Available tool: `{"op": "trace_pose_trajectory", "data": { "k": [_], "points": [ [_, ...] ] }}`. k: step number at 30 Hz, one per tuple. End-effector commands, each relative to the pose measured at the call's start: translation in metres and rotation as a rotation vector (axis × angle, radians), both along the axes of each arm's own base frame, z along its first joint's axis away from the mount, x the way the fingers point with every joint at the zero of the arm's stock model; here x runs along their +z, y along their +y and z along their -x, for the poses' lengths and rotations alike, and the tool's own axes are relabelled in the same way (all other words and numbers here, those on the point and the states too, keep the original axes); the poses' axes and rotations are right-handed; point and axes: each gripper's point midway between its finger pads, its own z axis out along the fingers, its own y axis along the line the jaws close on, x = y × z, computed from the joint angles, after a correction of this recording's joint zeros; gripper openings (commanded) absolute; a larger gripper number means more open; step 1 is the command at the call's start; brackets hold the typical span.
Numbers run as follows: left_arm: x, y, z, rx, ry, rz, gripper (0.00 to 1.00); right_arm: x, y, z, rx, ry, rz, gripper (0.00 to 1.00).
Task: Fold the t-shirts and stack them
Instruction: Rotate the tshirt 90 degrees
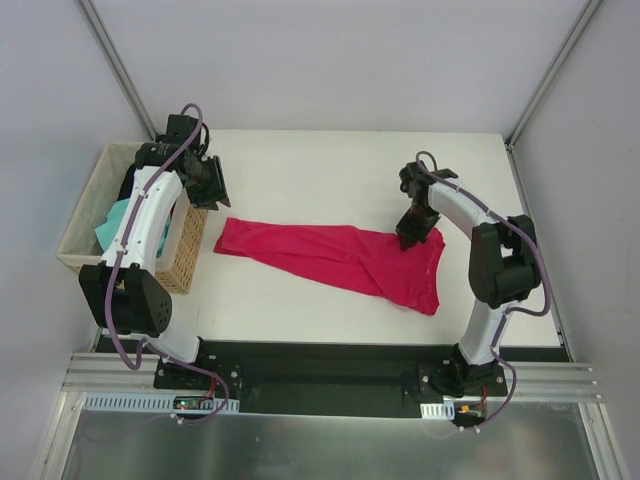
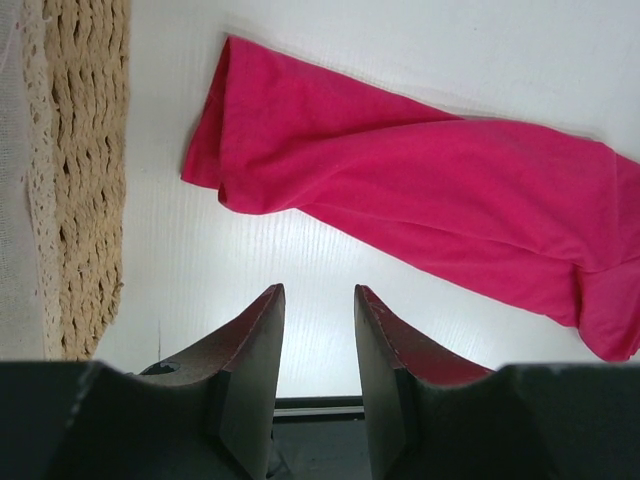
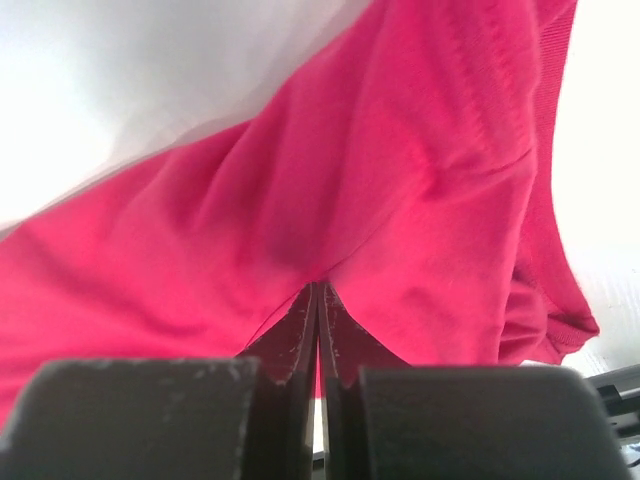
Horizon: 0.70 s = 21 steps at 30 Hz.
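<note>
On the table (image 1: 300,170), crimson t-shirt (image 1: 335,262) stretched out, right fingers (image 3: 295,345) pinching its cloth, left fingers (image 2: 255,340) parted, empty.

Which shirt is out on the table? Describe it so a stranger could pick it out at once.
On the white table, a wicker basket sits at the left edge. From beside it toward the right arm lies a long, rumpled crimson t-shirt, its right end pinched by the right gripper. Unlike the teal shirt in the basket, it is bright red and lies on the tabletop.
</note>
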Motion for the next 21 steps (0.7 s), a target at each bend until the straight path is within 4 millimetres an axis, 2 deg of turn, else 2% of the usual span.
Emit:
{"op": "trace_pose_trajectory", "data": {
  "k": [1, 12, 16, 17, 21],
  "points": [
    [0.014, -0.002, 0.001, 0.016, -0.043, 0.003, 0.34, -0.014, -0.003, 0.003, -0.046, 0.043, -0.022, 0.01],
    [0.018, -0.007, -0.008, 0.026, -0.046, 0.030, 0.34, -0.029, -0.029, -0.016, -0.090, 0.060, 0.010, 0.01],
    [0.017, -0.006, -0.008, 0.033, -0.041, 0.028, 0.35, -0.029, -0.045, -0.028, -0.090, 0.065, 0.053, 0.01],
    [0.016, -0.005, -0.009, 0.036, -0.042, 0.024, 0.35, -0.025, -0.046, -0.038, -0.087, 0.044, 0.061, 0.01],
    [0.013, -0.002, -0.008, 0.040, -0.031, 0.009, 0.35, -0.029, -0.052, -0.054, -0.046, 0.054, 0.086, 0.01]
  ]
}}
